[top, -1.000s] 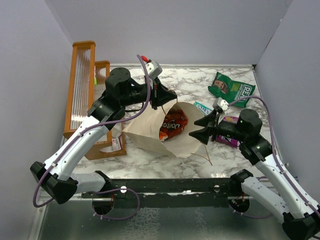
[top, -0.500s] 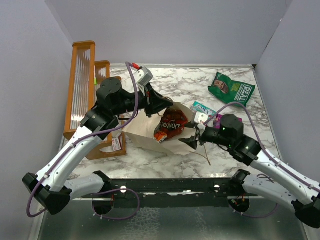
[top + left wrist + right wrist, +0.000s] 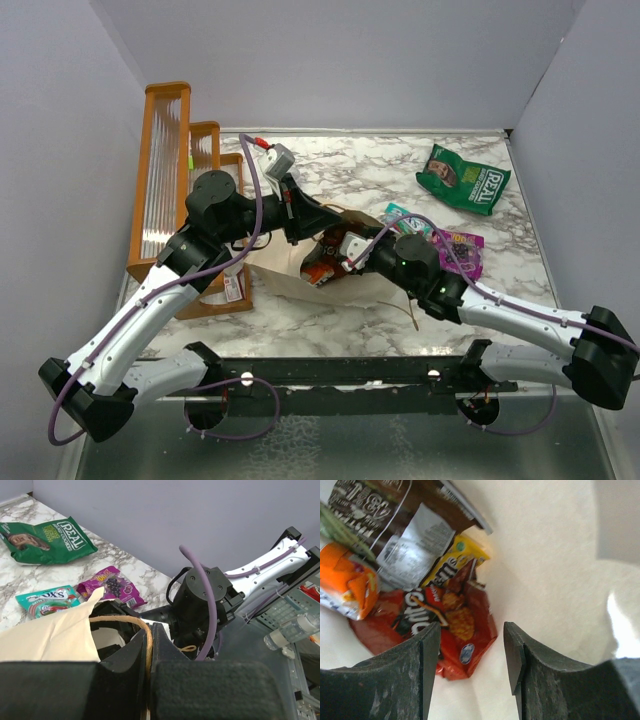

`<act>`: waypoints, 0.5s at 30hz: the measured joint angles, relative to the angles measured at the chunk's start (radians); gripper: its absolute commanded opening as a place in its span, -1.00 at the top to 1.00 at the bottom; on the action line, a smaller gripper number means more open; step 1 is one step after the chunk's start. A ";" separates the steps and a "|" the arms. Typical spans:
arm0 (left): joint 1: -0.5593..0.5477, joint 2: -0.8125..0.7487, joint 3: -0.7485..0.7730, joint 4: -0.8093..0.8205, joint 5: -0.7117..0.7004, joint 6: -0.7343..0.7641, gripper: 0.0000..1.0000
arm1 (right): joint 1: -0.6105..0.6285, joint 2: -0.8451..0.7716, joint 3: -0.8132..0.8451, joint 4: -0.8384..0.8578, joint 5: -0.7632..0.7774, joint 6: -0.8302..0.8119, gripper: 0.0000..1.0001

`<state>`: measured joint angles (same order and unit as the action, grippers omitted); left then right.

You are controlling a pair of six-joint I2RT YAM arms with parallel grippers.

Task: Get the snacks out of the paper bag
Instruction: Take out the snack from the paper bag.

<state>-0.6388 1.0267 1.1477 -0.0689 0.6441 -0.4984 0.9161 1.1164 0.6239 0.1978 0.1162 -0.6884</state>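
The cream paper bag [image 3: 285, 278] lies on its side at mid-table with its mouth to the right. My left gripper [image 3: 322, 215] is shut on its tan loop handle [image 3: 146, 645] and holds the mouth up. My right gripper [image 3: 335, 252] is inside the mouth, open and empty, just short of the orange-red chip bag [image 3: 450, 625]. Deeper inside lie a yellow candy pack [image 3: 455, 562], a brown chip bag [image 3: 395, 505] and an orange packet [image 3: 345, 585]. A green chip bag [image 3: 463, 177], a purple pouch [image 3: 462, 250] and a teal-pink packet [image 3: 408, 216] lie on the table outside.
An orange-framed wooden rack [image 3: 165, 180] stands at the left, close behind my left arm. The marble table [image 3: 370, 170] ends at purple walls at the back and both sides. My right arm [image 3: 205, 600] crosses in front of the bag's mouth.
My right gripper has moved left from beside the bag into its mouth. My left gripper has shifted slightly left and nearer with the handle. The orange-red chip bag is now partly hidden.
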 measured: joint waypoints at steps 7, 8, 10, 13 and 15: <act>0.000 -0.008 -0.014 0.001 0.000 -0.018 1.00 | -0.072 0.078 -0.004 0.167 -0.009 -0.047 -0.08; 0.000 -0.008 -0.015 0.000 0.000 -0.020 1.00 | -0.084 0.094 -0.004 0.181 -0.016 -0.051 -0.09; 0.000 -0.008 -0.016 0.000 0.000 -0.023 1.00 | -0.103 0.125 -0.004 0.208 -0.033 -0.065 -0.10; 0.000 -0.008 -0.016 0.000 -0.001 -0.024 1.00 | -0.123 0.162 -0.004 0.234 -0.059 -0.078 -0.12; 0.000 -0.008 -0.016 -0.001 -0.001 -0.024 1.00 | -0.126 0.188 -0.003 0.246 -0.084 -0.089 -0.13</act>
<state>-0.6388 1.0187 1.1316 -0.0696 0.6430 -0.5224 0.7898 1.3045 0.6212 0.4435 0.0322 -0.7769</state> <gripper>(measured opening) 0.018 0.557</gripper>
